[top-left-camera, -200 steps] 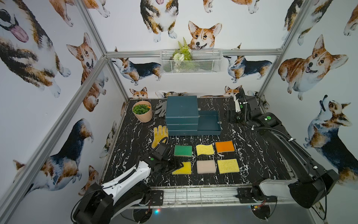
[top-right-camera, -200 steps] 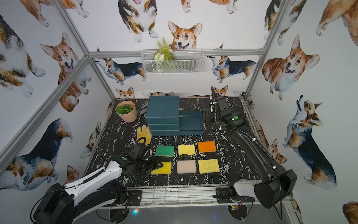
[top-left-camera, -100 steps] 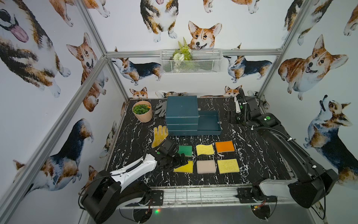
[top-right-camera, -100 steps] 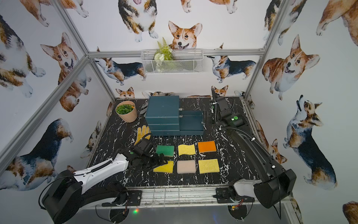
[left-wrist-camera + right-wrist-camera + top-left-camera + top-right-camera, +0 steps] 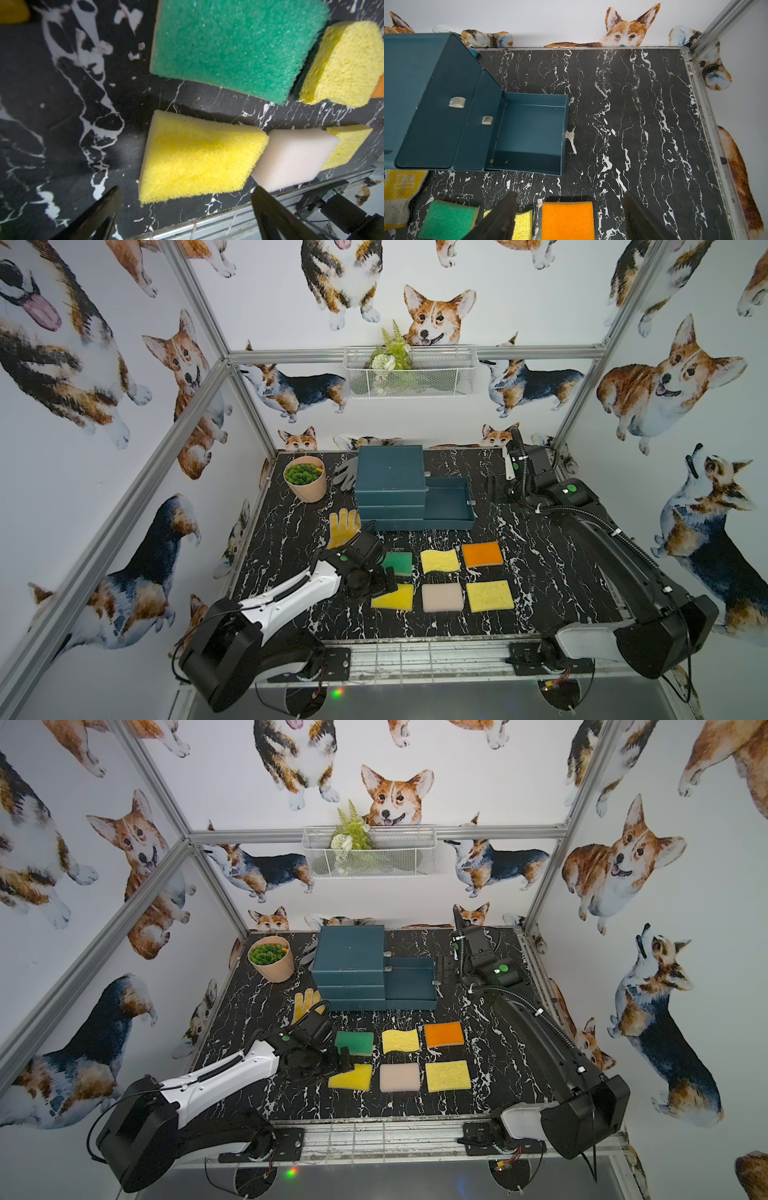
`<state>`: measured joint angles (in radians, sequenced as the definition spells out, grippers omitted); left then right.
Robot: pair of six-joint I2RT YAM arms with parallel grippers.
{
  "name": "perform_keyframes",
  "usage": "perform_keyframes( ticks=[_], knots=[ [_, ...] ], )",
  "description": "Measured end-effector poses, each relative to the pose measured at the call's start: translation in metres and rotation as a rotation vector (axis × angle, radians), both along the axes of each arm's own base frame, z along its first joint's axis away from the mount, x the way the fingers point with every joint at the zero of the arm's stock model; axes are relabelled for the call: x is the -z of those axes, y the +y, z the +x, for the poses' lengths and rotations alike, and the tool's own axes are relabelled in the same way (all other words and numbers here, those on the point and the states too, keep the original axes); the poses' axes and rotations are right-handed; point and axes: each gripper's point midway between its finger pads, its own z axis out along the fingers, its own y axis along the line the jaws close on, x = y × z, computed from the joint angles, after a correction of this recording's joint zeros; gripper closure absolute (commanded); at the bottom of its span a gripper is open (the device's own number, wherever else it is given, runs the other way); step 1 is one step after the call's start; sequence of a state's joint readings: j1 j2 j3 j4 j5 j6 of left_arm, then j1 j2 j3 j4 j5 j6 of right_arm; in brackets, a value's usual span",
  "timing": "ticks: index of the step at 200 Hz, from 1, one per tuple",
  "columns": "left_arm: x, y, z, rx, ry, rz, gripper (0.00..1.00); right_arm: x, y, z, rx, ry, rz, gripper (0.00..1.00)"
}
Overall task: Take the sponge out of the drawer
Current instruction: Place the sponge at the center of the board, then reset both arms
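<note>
Bright yellow sponge (image 5: 395, 596) lying flat on the black marbled table (image 5: 540, 580), outside the drawer (image 5: 529, 133), at the front-left corner of a two-by-three block of sponges. In both top views the left gripper (image 5: 187, 190) is low over the sponge's back-left corner (image 5: 352, 1077). In the left wrist view the jaws are spread wide with nothing between them. The near edge of the sponge (image 5: 199, 160) falls within the gap, just ahead of the two dark tips, and no contact with either tip is visible.

Behind it lies the green sponge (image 5: 399, 563), and beside it the beige sponge (image 5: 442, 597) sits close, edges almost meeting. The block is completed by a pale yellow sponge (image 5: 489, 595), a wavy yellow sponge (image 5: 439, 561) and an orange sponge (image 5: 482, 554).

The drawer is the lowest of the blue drawer unit (image 5: 390, 468). It is pulled out to the right and holds no sponge. The right gripper (image 5: 570, 194) hangs just right of the drawer's front, well apart from the bright yellow sponge, jaws wide and gripping nothing.
</note>
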<state>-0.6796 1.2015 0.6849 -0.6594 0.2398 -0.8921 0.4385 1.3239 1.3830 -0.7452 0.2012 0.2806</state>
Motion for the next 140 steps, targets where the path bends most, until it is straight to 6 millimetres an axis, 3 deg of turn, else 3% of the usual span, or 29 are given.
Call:
perform_keyframes(
  ticks=[17, 44, 61, 83, 112, 140],
  knots=[
    [-0.023, 0.0, 0.01, 0.015, -0.073, 0.0, 0.0, -0.001, -0.001, 0.002, -0.004, -0.005, -0.012, 0.17],
    [-0.1, 0.002, 0.05, 0.032, -0.287, -0.002, 0.0, -0.003, -0.013, 0.005, 0.031, -0.01, -0.015, 0.05],
    [-0.148, 0.023, 0.079, 0.007, -0.418, 0.052, 0.0, -0.007, -0.031, 0.007, 0.088, -0.022, -0.015, 0.0],
    [-0.185, 0.07, 0.109, -0.068, -0.524, 0.136, 0.0, -0.013, -0.061, 0.003, 0.178, -0.04, -0.009, 0.0],
    [-0.203, 0.156, 0.14, -0.251, -0.62, 0.26, 0.0, -0.016, -0.112, -0.013, 0.33, -0.061, -0.019, 0.0],
    [-0.181, 0.187, 0.169, -0.244, -0.625, 0.344, 0.0, -0.016, -0.145, -0.032, 0.435, -0.073, -0.055, 0.0]
  ],
)
